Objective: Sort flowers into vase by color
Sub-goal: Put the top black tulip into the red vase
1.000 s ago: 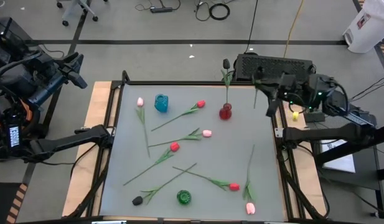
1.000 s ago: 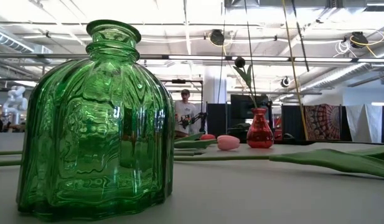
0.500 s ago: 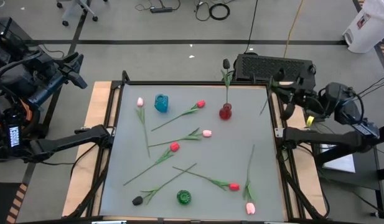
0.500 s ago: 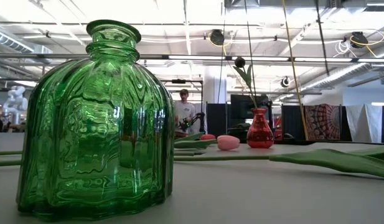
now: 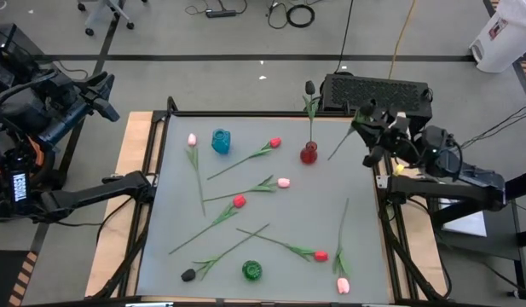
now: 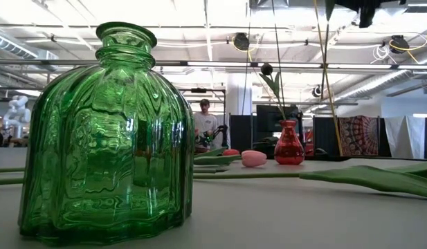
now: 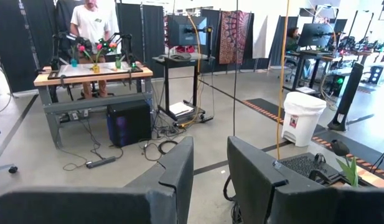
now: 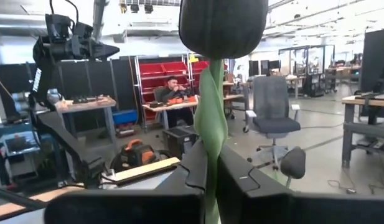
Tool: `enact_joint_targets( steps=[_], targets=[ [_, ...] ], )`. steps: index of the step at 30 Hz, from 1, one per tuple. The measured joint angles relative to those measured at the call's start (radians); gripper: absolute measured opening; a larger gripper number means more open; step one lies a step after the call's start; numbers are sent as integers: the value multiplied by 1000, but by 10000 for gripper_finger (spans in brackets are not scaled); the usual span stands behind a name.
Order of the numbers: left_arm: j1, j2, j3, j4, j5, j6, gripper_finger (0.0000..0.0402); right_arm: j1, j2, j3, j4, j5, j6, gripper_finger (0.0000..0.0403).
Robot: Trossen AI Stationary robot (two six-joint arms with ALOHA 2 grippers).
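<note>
Right gripper (image 5: 371, 118) clamped on black tulip (image 8: 223, 28), now swung back toward red vase (image 5: 309, 153); left gripper (image 7: 210, 163) parted, idle.

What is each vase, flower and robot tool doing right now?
Red vase: upright, holds one black tulip.
Blue vase: upright, no flower.
Green vase: upright, no flower.
Right tool: shut on second black tulip.
Left tool: open, off the table.
</note>
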Motion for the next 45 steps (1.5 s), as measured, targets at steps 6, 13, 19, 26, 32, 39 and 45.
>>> enact_joint_targets(
  steps=[6, 13, 19, 26, 32, 39, 45],
  targets=[
    [0, 0, 0, 0, 0, 0, 105, 0, 95, -1, 103, 34, -27, 6],
    [0, 0, 0, 0, 0, 0, 105, -9, 226, -1, 186, 109, -51, 6],
    [0, 0, 0, 0, 0, 0, 105, -45, 305, -1, 293, 109, -55, 6],
    [0, 0, 0, 0, 0, 0, 105, -79, 354, -1, 312, 106, -48, 6],
    [0, 0, 0, 0, 0, 0, 105, -78, 381, -1, 311, 101, -47, 6],
    [0, 0, 0, 0, 0, 0, 105, -78, 416, -1, 311, 101, -47, 6],
    [0, 0, 0, 0, 0, 0, 105, -78, 426, 0, 316, 101, -47, 6]
  ],
)
